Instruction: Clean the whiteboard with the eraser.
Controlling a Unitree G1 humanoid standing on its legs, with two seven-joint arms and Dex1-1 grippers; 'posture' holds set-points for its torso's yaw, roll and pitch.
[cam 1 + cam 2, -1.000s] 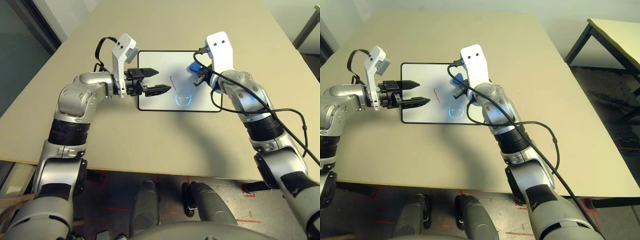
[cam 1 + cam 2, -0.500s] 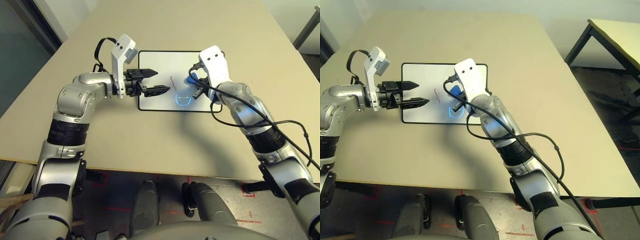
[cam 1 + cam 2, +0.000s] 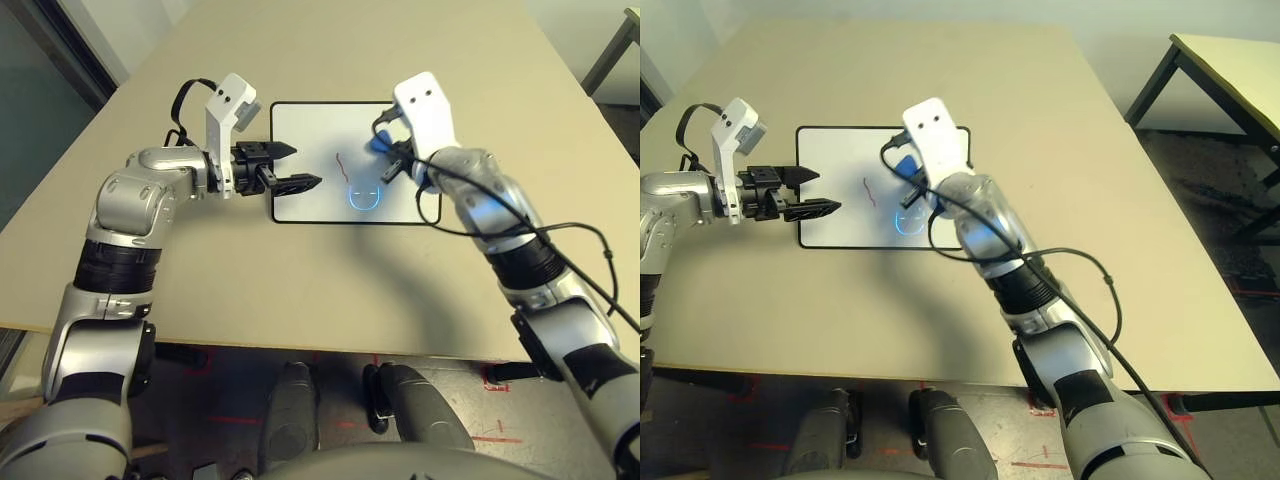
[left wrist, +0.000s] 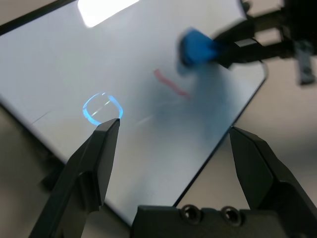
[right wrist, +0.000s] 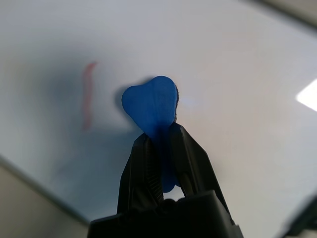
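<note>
Left eye view: a smooth beige table (image 3: 330, 290) fills most of the frame. In the upper centre lies the board (image 3: 310, 135), a flat white rectangle with a thin black frame and rounded corners. A short red stroke (image 3: 340, 165) runs down its middle, and a glowing blue ring of light (image 3: 364, 198) sits near its lower edge. From the left, a silver arm reaches in; the left gripper (image 3: 300, 166) has two pointed black fingers held apart over the board's left edge, gripping nothing. From the right, another silver arm with a white wrist block and a loose black cable reaches to the board's upper right. The right gripper (image 3: 385, 155) is clamped on the eraser (image 3: 379, 142), a small bright blue block.

Left wrist view: two matte black wedge fingers (image 4: 94, 163) rise from the bottom edge, wide apart, above the glossy board. The eraser shows blurred at upper centre, beside the red stroke.

Right wrist view: black ribbed fingers (image 5: 143, 173) pinch the eraser's narrow waist at centre; its rounded, heart-like blue end points at the board, right of the red stroke.
</note>
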